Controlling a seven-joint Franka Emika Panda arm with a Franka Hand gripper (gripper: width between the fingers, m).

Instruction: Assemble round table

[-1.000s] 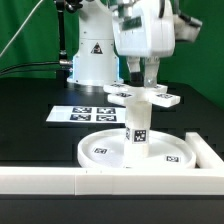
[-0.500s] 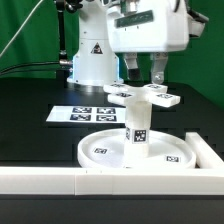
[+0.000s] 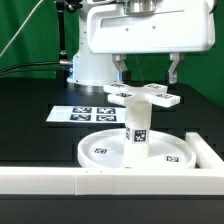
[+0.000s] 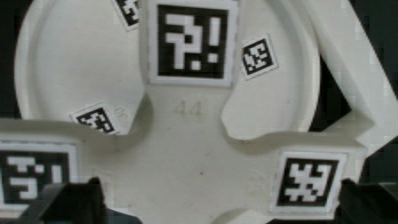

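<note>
The large round disc [image 3: 100,150] lies on the black table with the short post [image 3: 137,128] standing upright at its middle. The flat cross-shaped piece [image 3: 150,95] rests on top of the post. My gripper [image 3: 147,74] hangs just above the cross-shaped piece, open wide, with a finger either side of it and nothing between them. In the wrist view the cross-shaped piece [image 4: 187,120] fills the frame over the disc [image 4: 63,60], and my gripper [image 4: 228,205] shows only as dark fingertips [image 4: 80,200] at the frame's edge.
The marker board [image 3: 82,114] lies behind the disc, toward the exterior view's left. A long white rail [image 3: 60,180] runs along the front and turns up the exterior view's right side [image 3: 207,150], close to the disc. The robot base stands behind.
The hand has turned about its vertical axis, from narrow side on to broad side on, and the fingers now stand wide apart. The cross-shaped piece, post and disc have not moved.
</note>
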